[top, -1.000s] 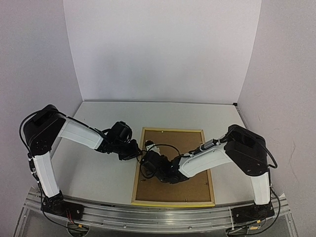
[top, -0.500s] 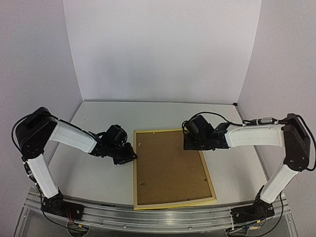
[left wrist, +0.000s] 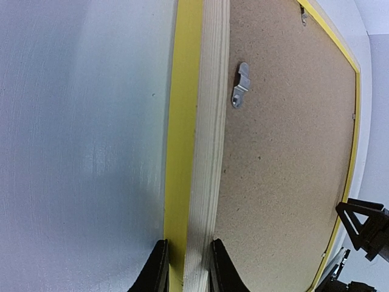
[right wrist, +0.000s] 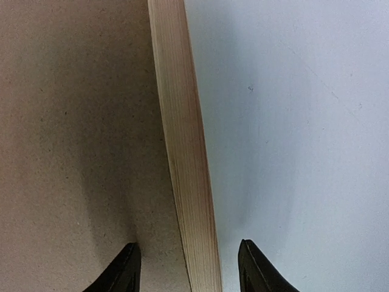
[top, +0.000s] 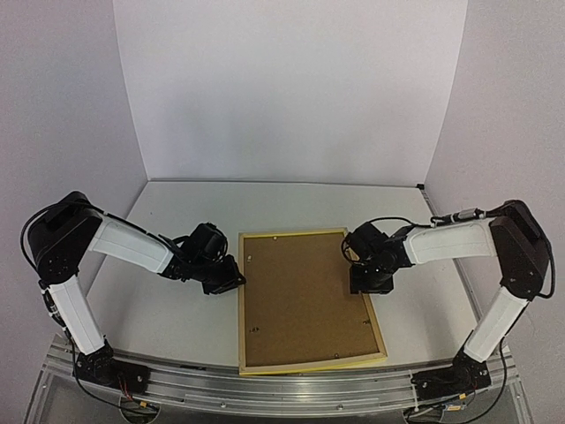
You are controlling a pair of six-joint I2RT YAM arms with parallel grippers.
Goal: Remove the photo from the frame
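Observation:
The yellow frame (top: 240, 309) lies face down on the table with its pale wood back up. The brown backing board (top: 300, 296) fills it, and the photo is hidden beneath. My left gripper (top: 237, 278) is shut on the frame's left rail; in the left wrist view its fingers (left wrist: 185, 243) pinch the yellow and pale wood rail (left wrist: 209, 121). My right gripper (top: 364, 284) is open. In the right wrist view it (right wrist: 189, 246) straddles the right rail (right wrist: 182, 140), one finger over the backing (right wrist: 73, 121) and one over the table.
A small metal turn clip (left wrist: 240, 85) sits on the backing near the left rail, another (left wrist: 303, 14) at the far end. The white table (top: 177, 318) is walled at back and sides. The frame's near edge (top: 309, 364) lies close to the table's front rail.
My right gripper has left the frame's lower left, swung across to its upper right, then dropped onto the right rail. The frame has turned slightly. My left gripper keeps its hold.

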